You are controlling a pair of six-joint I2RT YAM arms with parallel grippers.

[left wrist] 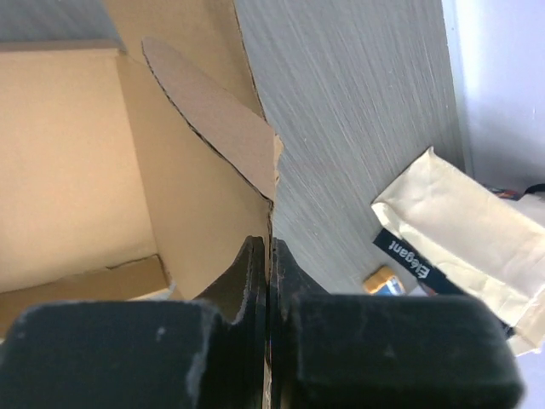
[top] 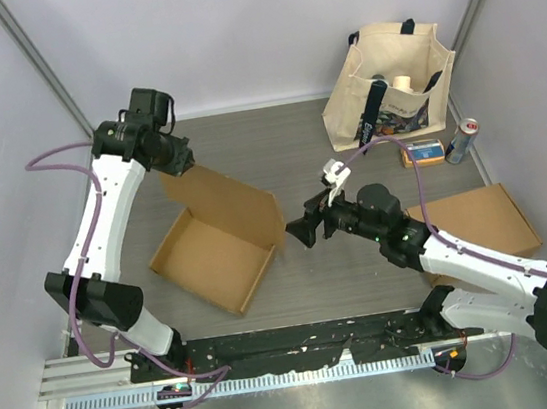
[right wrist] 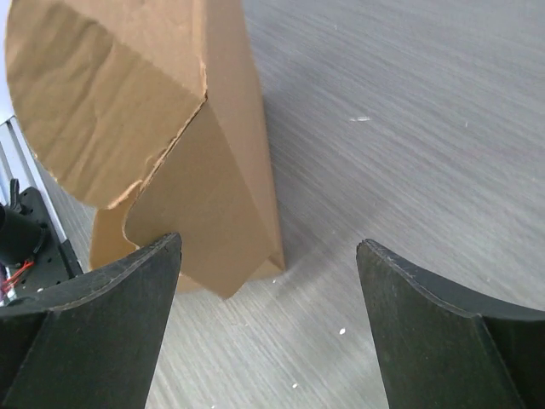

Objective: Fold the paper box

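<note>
The shallow brown cardboard box [top: 211, 263] stands on the grey table [top: 287, 152], walls up, lid flap raised and unclosed. The left gripper [top: 185, 164] pinches the flap's far edge. The right gripper [top: 304, 231] hangs spread beside the box's corner. Closing remains.

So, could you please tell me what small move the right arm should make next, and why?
Probably ease the right gripper forward to the side flap of the box. Its jaws stand open just short of the cardboard, touching nothing, while the left gripper is shut on the edge of the raised lid.
</note>
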